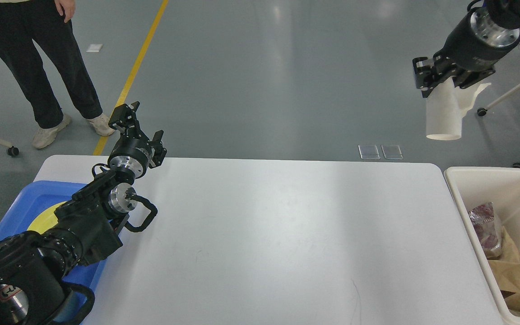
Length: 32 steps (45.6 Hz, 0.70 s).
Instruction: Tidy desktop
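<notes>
My right end effector [452,77] is high at the far right, above the floor beyond the worktop [278,239], and it is gripping a white cup [443,115]. The cup hangs mouth down from the fingers, with a torn or crumpled flap sticking out on its right side. It is well apart from the worktop and sits up and to the far side of the bin [456,189].

My left end effector [137,125] is over the far left corner of the worktop, pointing away from me, with its two fingers spread and nothing between them. The left arm runs back over the blue tray [16,203] at the near left, where I can see part of a yellow disc [50,216].

The worktop fills the middle of my view, white and smooth, with a faint scratch near its near edge. The cream bin stands just beside its right edge and holds brown paper [517,271] and a crumpled wrapper [481,221].

A person [39,67] in dark trousers stands on the floor at the far left, beside a yellow line [138,67].
</notes>
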Each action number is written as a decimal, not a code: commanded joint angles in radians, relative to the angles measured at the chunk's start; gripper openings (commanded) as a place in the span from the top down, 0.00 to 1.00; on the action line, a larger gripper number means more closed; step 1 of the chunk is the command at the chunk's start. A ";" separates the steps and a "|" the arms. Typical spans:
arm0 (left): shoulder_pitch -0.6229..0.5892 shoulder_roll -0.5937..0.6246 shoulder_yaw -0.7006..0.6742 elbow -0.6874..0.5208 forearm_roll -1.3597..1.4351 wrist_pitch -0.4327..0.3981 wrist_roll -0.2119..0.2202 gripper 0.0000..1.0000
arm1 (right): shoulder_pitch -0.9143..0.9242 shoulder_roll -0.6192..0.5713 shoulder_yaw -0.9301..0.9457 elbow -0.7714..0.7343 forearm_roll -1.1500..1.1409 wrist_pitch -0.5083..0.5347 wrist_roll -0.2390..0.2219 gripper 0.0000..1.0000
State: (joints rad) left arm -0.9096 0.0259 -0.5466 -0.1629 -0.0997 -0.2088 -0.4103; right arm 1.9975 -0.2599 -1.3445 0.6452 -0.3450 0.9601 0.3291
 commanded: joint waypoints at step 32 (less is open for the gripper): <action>0.000 0.000 0.000 -0.001 0.000 0.000 0.001 0.04 | -0.722 -0.444 0.226 -0.392 0.215 -0.896 0.002 1.00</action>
State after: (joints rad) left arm -0.9096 0.0255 -0.5461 -0.1632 -0.0997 -0.2093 -0.4107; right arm 1.4309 -0.6940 -1.2382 0.2965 -0.1896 0.2116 0.3259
